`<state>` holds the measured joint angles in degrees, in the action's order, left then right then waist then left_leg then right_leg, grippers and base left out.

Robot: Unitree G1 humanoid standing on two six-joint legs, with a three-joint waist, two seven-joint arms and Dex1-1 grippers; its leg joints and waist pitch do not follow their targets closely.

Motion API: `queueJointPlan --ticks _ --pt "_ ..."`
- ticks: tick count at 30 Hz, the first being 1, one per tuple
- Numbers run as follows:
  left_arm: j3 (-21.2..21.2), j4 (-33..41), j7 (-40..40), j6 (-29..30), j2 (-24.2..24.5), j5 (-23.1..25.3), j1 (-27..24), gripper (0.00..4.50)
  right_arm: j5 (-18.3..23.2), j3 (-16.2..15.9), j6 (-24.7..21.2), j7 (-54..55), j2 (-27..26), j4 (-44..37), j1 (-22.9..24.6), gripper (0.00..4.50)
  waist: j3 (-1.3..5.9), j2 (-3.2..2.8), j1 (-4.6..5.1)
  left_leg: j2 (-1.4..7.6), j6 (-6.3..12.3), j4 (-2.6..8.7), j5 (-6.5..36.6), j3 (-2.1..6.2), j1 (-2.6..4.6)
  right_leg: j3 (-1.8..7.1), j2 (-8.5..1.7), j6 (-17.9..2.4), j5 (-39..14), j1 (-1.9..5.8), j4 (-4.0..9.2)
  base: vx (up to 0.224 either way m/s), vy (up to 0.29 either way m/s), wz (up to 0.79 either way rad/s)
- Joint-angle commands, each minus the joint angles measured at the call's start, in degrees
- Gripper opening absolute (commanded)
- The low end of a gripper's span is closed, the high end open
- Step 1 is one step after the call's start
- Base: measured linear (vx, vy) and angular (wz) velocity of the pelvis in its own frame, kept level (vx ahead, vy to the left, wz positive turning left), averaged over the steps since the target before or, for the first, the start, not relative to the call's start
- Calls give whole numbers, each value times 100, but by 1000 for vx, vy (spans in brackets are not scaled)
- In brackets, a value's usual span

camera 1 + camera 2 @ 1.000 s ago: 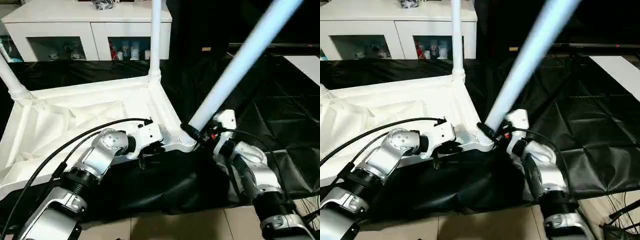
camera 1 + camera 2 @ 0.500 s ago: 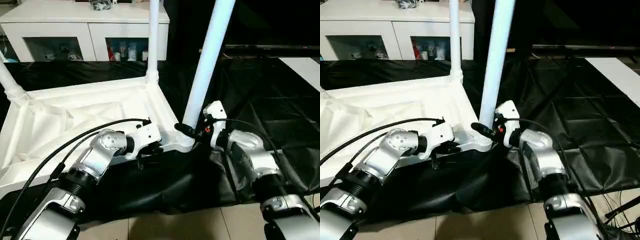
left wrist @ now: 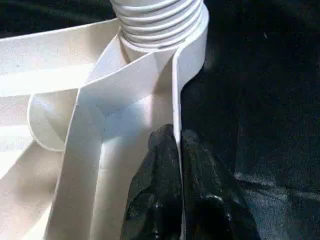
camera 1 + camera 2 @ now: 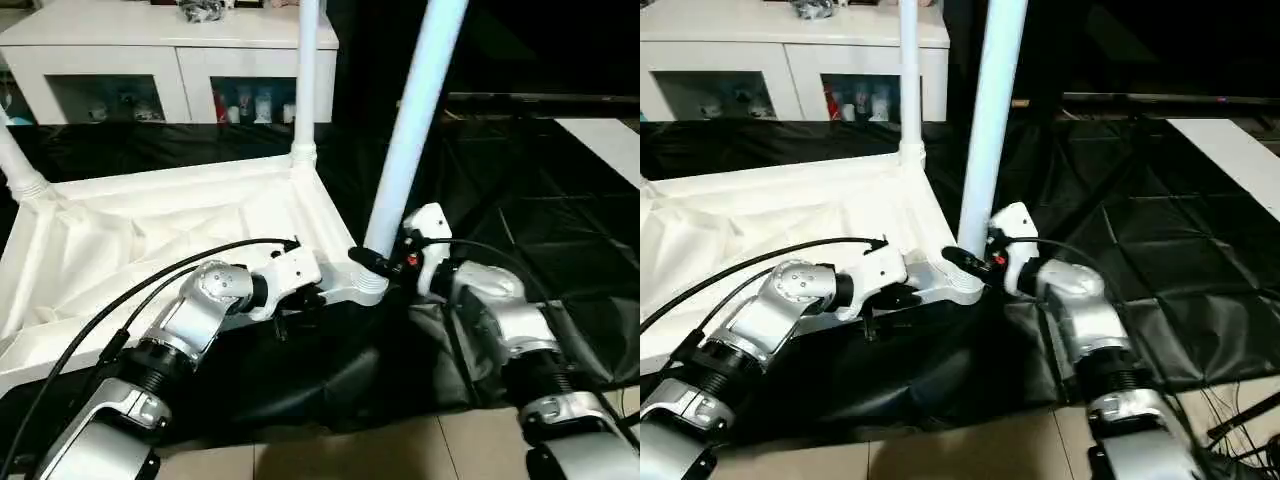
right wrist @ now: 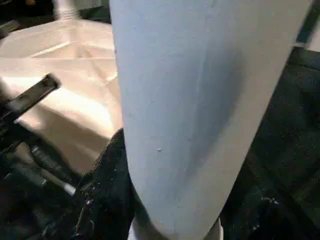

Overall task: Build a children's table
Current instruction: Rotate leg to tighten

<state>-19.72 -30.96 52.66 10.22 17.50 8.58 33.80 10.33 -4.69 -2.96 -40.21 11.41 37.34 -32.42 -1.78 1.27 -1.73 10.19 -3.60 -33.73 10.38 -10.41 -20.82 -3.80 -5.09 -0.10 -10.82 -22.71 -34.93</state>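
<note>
- You had the children's table [image 4: 180, 215] lying upside down on the black cloth [image 4: 560, 190], its ribbed underside facing up and its near edge toward the robot.
- Your left gripper [image 3: 179, 145] was pinched shut on the thin rim wall of the tabletop [image 3: 176, 90], one black finger on each side, just beside the near corner socket [image 4: 368, 285].
- Your right gripper [image 4: 385, 262] was clamped around the base of the near leg [image 4: 412, 120], right above that socket; its fingers [image 5: 102, 185] stood partly open with the tube filling the space between them.
- That near leg rose from the socket almost upright, leaning a little toward the robot's right as it ran out of the top of the head views.
- In the left wrist view you could see the ribbed collar of the corner socket; whether the leg was fully home cannot be told.
- A second leg [image 4: 306, 75] stood upright in the far corner socket, and a third leg [image 4: 20, 165] stood in the corner on the robot's left.
- The white cabinet [image 4: 130, 60] with glass doors stood behind the cloth, small items on its shelves too small to make out.
- A black cable [image 4: 150, 285] looped along your left forearm [image 4: 185, 325] toward the wrist.
</note>
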Motion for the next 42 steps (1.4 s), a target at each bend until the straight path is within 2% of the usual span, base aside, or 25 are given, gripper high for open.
queueJointPlan --ticks 1,3,4,5,6,7,9,10,11,13,14,16,18,20,22,23,28,30,31,32,34,35,37,38,42 --pt "-100 -240 -78 217 -136 -28 -62 0 -453 142 -308 927 9 684 122 186 203 -67 1 290 -108 516 2512 179 51 251 -352 -983 -2445 136 571 0 0 0" --pt "-35 -421 -342 340 -266 8 61 0 -465 224 -366 1338 -126 759 58 186 187 -63 32 280 -166 519 2711 192 68 248 -358 -867 -2805 96 610 0 0 0" --pt "86 -772 -799 526 -522 40 318 0 -448 368 -462 1994 -351 961 -98 186 183 -73 29 274 -190 515 2844 203 102 236 -357 -770 -3037 75 646 0 0 0" --pt "108 -850 -881 555 -577 42 375 0 -445 389 -484 2109 -392 1017 -140 186 180 -76 39 257 -213 505 2935 214 133 228 -364 -700 -3232 39 680 0 0 0" --pt "144 -991 -1023 606 -677 44 477 0 -442 423 -521 2312 -463 1120 -217 186 174 -61 53 257 -220 509 2986 218 129 214 -349 -667 -3307 41 686 0 0 0" --pt "170 -1182 -1177 618 -813 56 612 0 -416 483 -561 2575 -561 1272 -329 186 189 -66 41 259 -198 517 2973 238 124 204 -372 -618 -3327 65 706 0 0 0" --pt "215 -1490 -1428 661 -1075 53 833 0 -309 620 -623 3014 -760 1550 -549 185 189 -99 60 249 -203 528 2994 245 119 182 -365 -595 -3277 57 732 0 0 0" --pt "238 -1583 -1503 676 -1159 55 898 0 -262 660 -634 3160 -826 1633 -617 185 189 -99 60 260 -209 549 3003 261 93 171 -363 -598 -3133 86 726 0 0 0" --pt "266 -1751 -1633 695 -1318 54 1013 0 -95 845 -634 3476 -997 1796 -768 185 183 -129 62 261 -185 555 3040 240 107 185 -364 -630 -3010 60 749 0 0 0" --pt "278 -1983 -1814 722 -1538 71 1176 0 67 1074 -593 3962 -1266 2069 -1024 185 192 -128 72 258 -227 566 3133 263 113 162 -350 -666 -2897 71 730 0 0 0" --pt "294 -2057 -1869 732 -1598 61 1230 0 28 1082 -560 4115 -1359 2179 -1131 185 193 -124 72 256 -229 572 3182 257 123 160 -349 -671 -2799 64 738 0 0 0" --pt "313 -2118 -1898 731 -1613 46 1267 0 -83 1039 -551 4276 -1457 2317 -1255 185 179 -123 80 256 -226 590 3215 262 91 168 -352 -690 -2706 68 729 0 0 0" --pt "316 -2147 -1891 709 -1592 49 1265 0 -136 1017 -545 4330 -1473 2362 -1287 185 180 -118 75 245 -199 578 3278 247 125 172 -356 -684 -2735 42 748 0 0 0" --pt "342 -2271 -1902 630 -1559 70 1277 0 -170 1057 -486 4417 -1482 2447 -1328 185 165 -87 71 235 -149 571 3305 231 136 175 -362 -625 -2895 20 779 0 0 0" --pt "356 -2322 -1913 608 -1554 75 1290 0 -193 1068 -454 4440 -1479 2493 -1349 185 165 -90 61 234 -127 567 3296 232 149 177 -372 -578 -3024 10 793 0 0 0" --pt "367 -2365 -1923 593 -1556 76 1305 0 -200 1091 -427 4461 -1482 2539 -1372 185 155 -55 61 234 -105 567 3278 232 141 170 -373 -540 -3124 9 804 0 0 0" --pt "389 -2394 -1925 576 -1541 72 1311 0 -262 1059 -271 4450 -1510 2656 -1486 185 142 -64 71 240 -122 576 3395 252 150 150 -372 -437 -3338 -17 827 0 0 0" --pt "395 -2393 -1918 564 -1536 71 1306 0 -134 1130 -162 4169 -1548 2633 -1506 185 136 -68 74 238 -121 575 3494 256 161 139 -372 -388 -3430 -30 850 0 0 0" --pt "397 -2413 -1906 541 -1531 70 1309 0 -102 1169 -102 4121 -1560 2627 -1520 220 140 -76 78 239 -117 582 3492 261 158 137 -373 -384 -3417 -22 851 0 0 0" --pt "389 -2412 -1876 520 -1518 71 1304 0 -102 1169 -70 4063 -1548 2597 -1534 255 149 -77 75 241 -103 592 3443 259 151 138 -375 -397 -3342 -7 854 0 0 0" --pt "390 -2421 -1861 501 -1513 72 1304 0 -133 1161 -49 4015 -1538 2586 -1543 258 171 -90 72 260 -90 619 3312 257 136 147 -378 -487 -3049 38 832 0 0 0" --pt "387 -2424 -1853 491 -1509 75 1306 0 -145 1158 -34 3994 -1533 2590 -1549 265 185 -90 56 273 -89 627 3183 240 131 167 -382 -605 -2756 40 812 0 0 0" --pt "375 -2426 -1821 457 -1495 85 1311 0 -169 1151 30 3902 -1511 2594 -1570 289 173 -78 47 274 -80 632 3060 212 110 185 -373 -742 -2488 49 777 0 0 0" --pt "364 -2415 -1762 397 -1470 92 1312 0 -180 1128 106 3750 -1479 2567 -1600 295 170 -101 39 276 -61 633 3010 202 103 198 -381 -796 -2407 54 765 0 0 0" --pt "357 -2413 -1681 306 -1436 106 1315 0 -175 1165 245 3441 -1444 2494 -1645 333 181 -88 23 278 3 620 2771 173 89 219 -397 -893 -2261 82 748 0 0 0"
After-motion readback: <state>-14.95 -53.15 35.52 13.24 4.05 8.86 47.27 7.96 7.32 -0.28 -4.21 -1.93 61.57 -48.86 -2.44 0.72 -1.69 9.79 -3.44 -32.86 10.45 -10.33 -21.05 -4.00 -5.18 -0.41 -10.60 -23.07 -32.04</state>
